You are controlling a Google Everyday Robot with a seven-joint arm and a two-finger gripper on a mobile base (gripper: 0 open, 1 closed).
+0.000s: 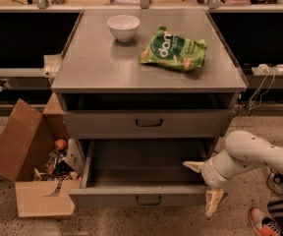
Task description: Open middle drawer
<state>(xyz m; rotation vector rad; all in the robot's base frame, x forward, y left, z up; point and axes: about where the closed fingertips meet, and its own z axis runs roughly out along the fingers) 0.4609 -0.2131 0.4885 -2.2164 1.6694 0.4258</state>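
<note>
The middle drawer [141, 196] is a wide grey metal drawer with a small black bar handle [148, 200]. It stands pulled well out at the bottom of the cabinet, and its inside looks empty. The top drawer [149, 123] above it is shut. The lowest drawer is hidden. My gripper [204, 185], on a white arm coming in from the right, is open at the drawer's right front corner. One finger [194, 166] is over the drawer's inside and the other finger [213, 203] hangs in front of the panel.
A white bowl [123, 26] and a green snack bag [174, 50] lie on the cabinet top [97, 68]. An open cardboard box [28, 171] with clutter stands on the floor at the left. Cables [267, 77] and a shoe [263, 222] are at the right.
</note>
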